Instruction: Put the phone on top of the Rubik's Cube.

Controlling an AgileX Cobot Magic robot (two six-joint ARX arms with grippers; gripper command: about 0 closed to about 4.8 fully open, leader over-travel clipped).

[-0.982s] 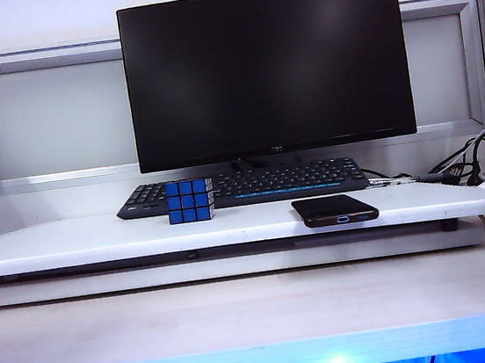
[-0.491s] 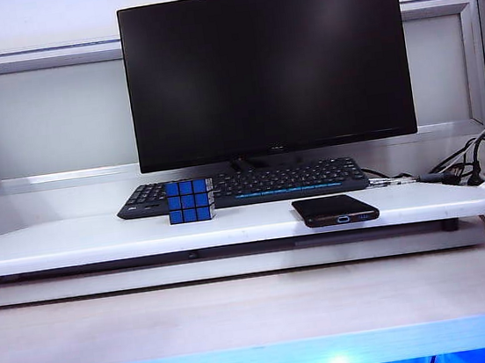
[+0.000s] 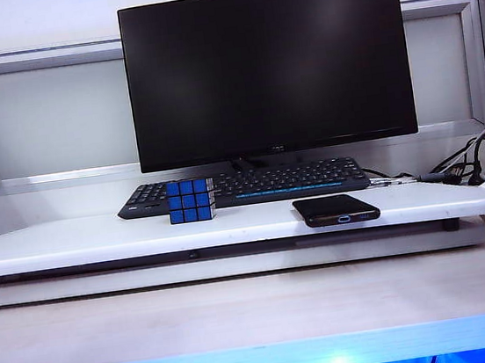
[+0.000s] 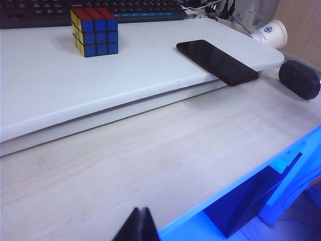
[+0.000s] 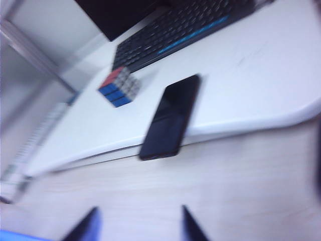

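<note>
Right now the right claw (image 5: pixel 138 223) shows two fingertips set apart, nothing between them, hovering low over the bare wood tabletop (image 5: pixel 241 181). Jaws read as partly open, empty. From that claw the phone (image 5: pixel 169 116) lies ahead at about 12 o'clock, near, with its long axis running roughly 1-to-7 o'clock and its near short end overhanging the front edge of the white riser (image 5: pixel 261 85). The Rubik's Cube (image 5: pixel 119 87) sits beyond, at about 11 o'clock, apart from the phone.

Left claw (image 4: pixel 139 228): only a dark tip at the frame edge, fingers look pressed together, empty. Its phone (image 4: pixel 216 61) is well off at 1 o'clock; cube (image 4: pixel 94 31) at 11.

Judgement: right arm is nearer. The overhanging end gives a lip to pinch across the phone's thickness.
</note>
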